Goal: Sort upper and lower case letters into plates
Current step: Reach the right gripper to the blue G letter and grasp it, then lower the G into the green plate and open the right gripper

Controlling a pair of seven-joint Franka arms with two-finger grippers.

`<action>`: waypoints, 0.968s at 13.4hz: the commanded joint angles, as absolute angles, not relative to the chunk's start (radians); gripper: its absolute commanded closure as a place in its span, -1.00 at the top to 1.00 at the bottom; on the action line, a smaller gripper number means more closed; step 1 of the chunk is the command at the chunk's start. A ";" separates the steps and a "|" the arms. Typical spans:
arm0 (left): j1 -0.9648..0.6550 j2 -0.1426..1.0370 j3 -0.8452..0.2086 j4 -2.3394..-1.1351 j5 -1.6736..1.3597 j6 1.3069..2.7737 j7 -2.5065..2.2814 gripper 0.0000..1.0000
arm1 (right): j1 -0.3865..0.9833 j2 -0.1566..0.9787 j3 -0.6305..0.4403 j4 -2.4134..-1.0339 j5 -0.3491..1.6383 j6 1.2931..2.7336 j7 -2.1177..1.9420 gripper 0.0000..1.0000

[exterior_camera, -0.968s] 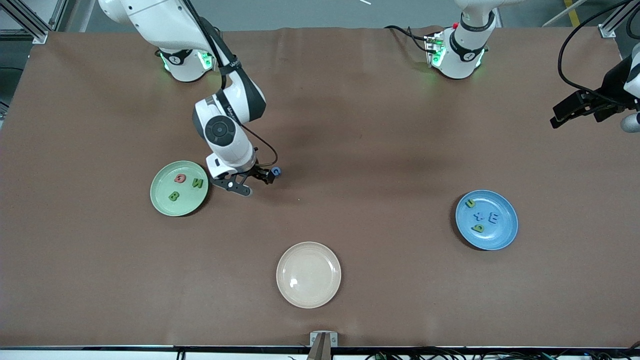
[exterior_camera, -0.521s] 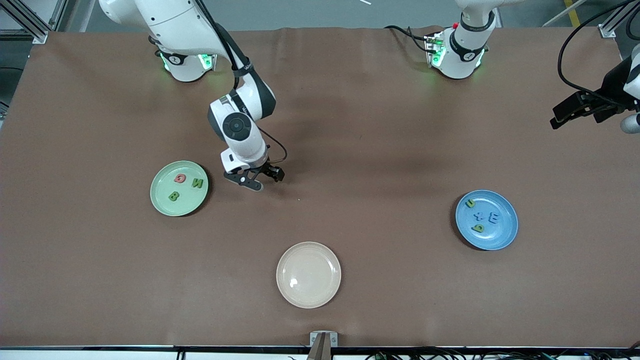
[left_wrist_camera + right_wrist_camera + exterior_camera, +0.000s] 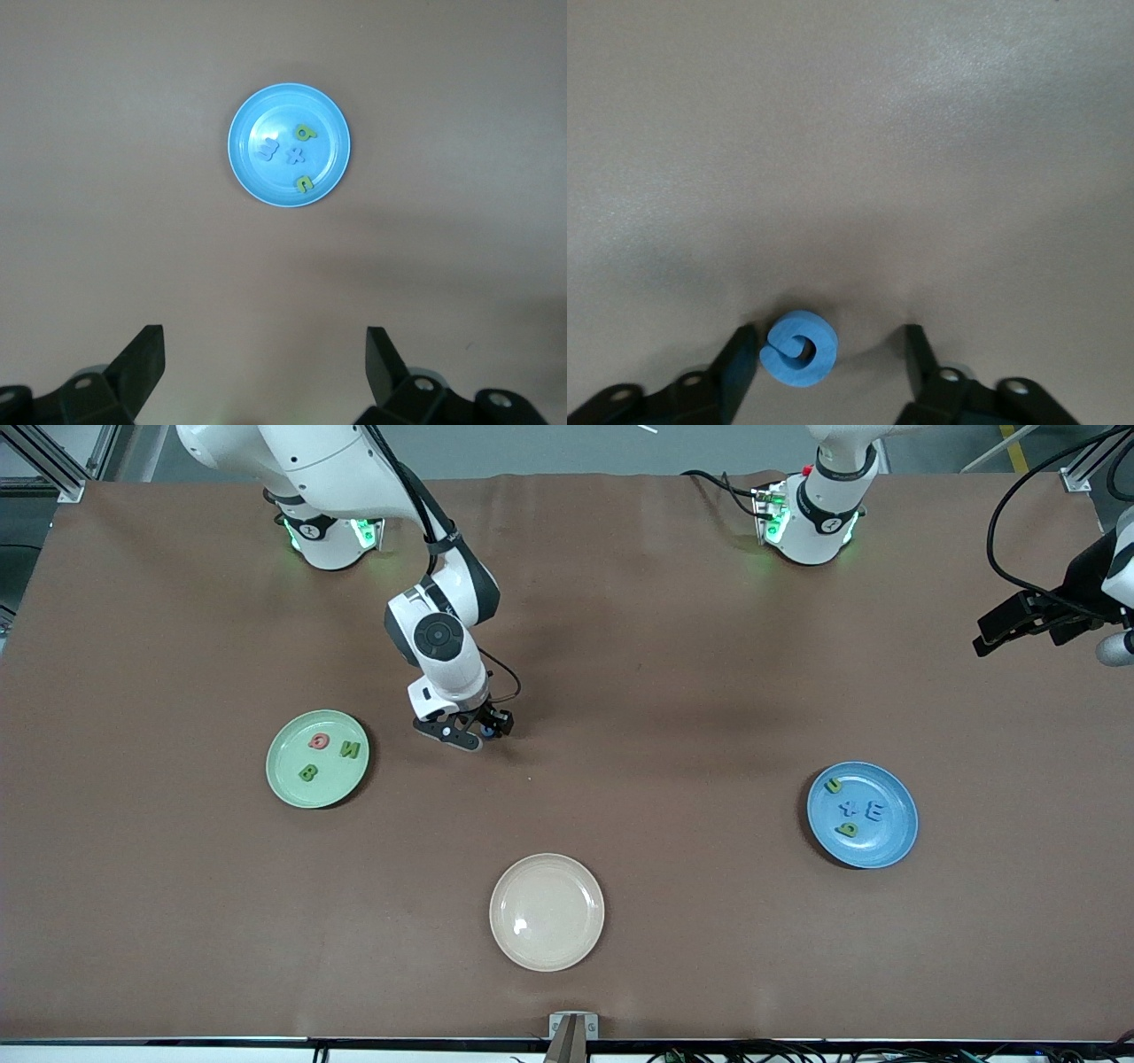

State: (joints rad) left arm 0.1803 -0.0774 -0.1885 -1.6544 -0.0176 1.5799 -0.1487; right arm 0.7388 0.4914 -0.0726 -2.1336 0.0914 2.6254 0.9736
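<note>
A small blue letter (image 3: 799, 348) lies flat on the brown table between the fingers of my right gripper (image 3: 830, 359). One finger stands right beside it and the other is still a gap away, so the gripper is open. In the front view this gripper (image 3: 465, 735) is low over the letter (image 3: 488, 732), between the two plates. The mint green plate (image 3: 330, 784) holds a red letter and two green ones. The blue plate (image 3: 890, 837) holds several letters in green and blue. My left gripper (image 3: 992, 633) waits open above the table edge at the left arm's end; its wrist view shows the blue plate (image 3: 275, 111) far below.
A cream-beige plate (image 3: 547, 911) with nothing on it sits nearer the front camera, midway along the table. A brown mat covers the table.
My right gripper moved from beside the green plate toward the left arm's end, came down around the blue letter, and its fingers have narrowed. The left arm has not moved.
</note>
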 commanded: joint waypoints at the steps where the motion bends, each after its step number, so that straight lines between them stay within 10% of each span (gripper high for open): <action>1: 0.183 -0.084 -0.192 -1.651 -0.038 1.595 -0.120 1.00 | 0.755 0.491 -0.081 -2.145 0.095 2.652 0.991 0.08; 8: 0.184 -0.083 -0.192 -1.651 -0.037 1.617 -0.120 1.00 | 0.756 0.491 -0.081 -2.141 0.095 2.637 1.006 -0.97; 13: 0.181 -0.074 -0.198 -1.654 -0.037 1.640 -0.118 1.00 | 0.613 0.394 -0.091 -2.076 0.094 2.409 0.798 -1.00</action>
